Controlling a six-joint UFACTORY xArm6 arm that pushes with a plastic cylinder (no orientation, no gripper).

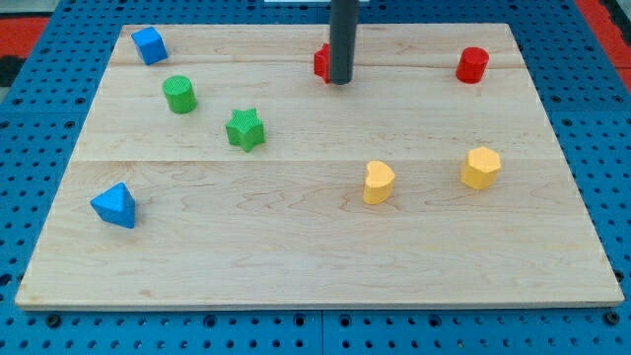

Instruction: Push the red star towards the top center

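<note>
The red star (321,61) sits near the top centre of the wooden board (296,247), mostly hidden behind my rod. My tip (340,81) rests on the board right at the star's right side, touching or nearly touching it. Only the star's left edge shows past the rod.
A red cylinder (472,65) is at the top right. A blue block (149,45) is at the top left, a green cylinder (179,95) and a green star (245,129) lie left of centre. A blue wedge (114,205) is at the lower left. A yellow heart (378,182) and a yellow hexagon (481,168) lie right of centre.
</note>
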